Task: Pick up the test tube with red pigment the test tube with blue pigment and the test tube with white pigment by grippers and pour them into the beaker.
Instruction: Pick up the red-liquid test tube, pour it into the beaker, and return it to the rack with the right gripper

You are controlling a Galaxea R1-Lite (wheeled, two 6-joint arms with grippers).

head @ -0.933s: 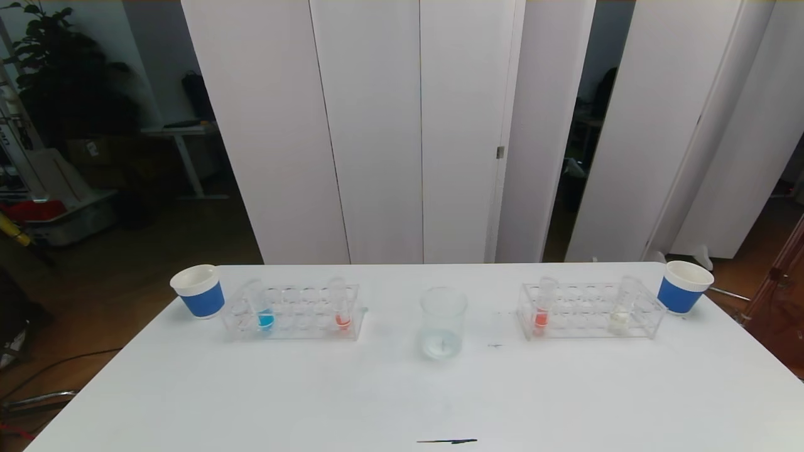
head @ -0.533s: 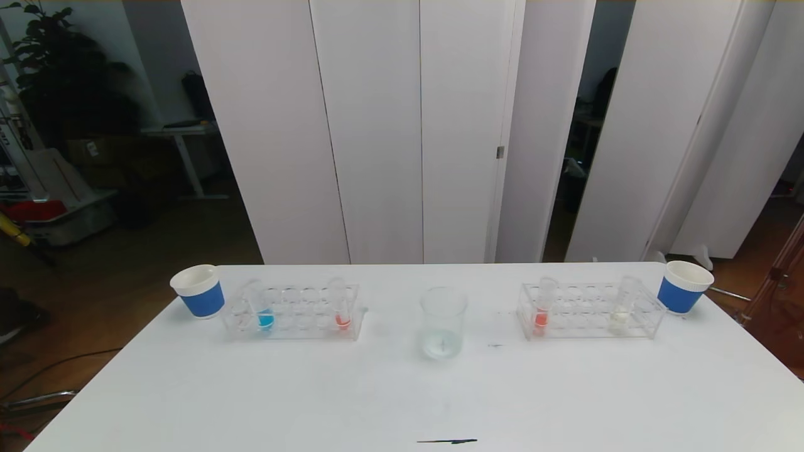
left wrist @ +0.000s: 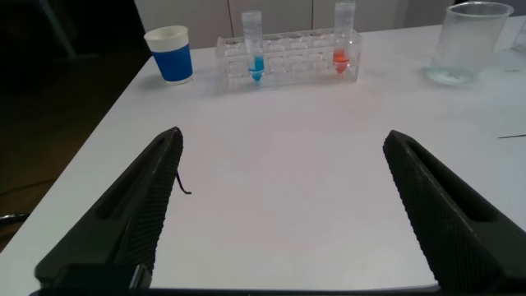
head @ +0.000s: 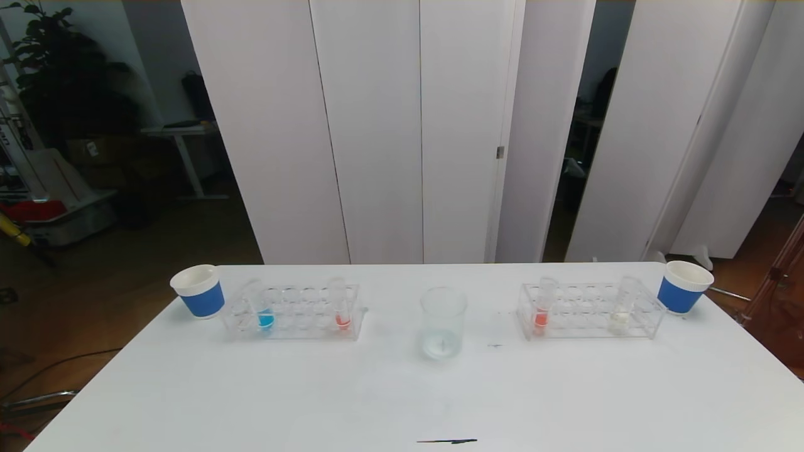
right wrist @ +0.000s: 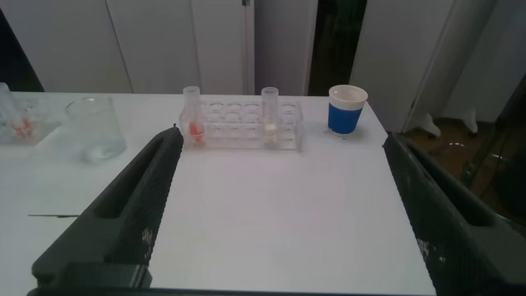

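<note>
The clear beaker stands mid-table between two clear racks. In the left rack stand the test tube with blue pigment and a test tube with red pigment. The right rack holds another red test tube and the test tube with white pigment. Neither arm shows in the head view. My left gripper hangs open over bare table, well short of the blue tube. My right gripper is open too, short of the white tube.
A blue paper cup stands at the left rack's outer end and another beside the right rack. A dark pen mark lies near the table's front edge. White folding screens stand behind the table.
</note>
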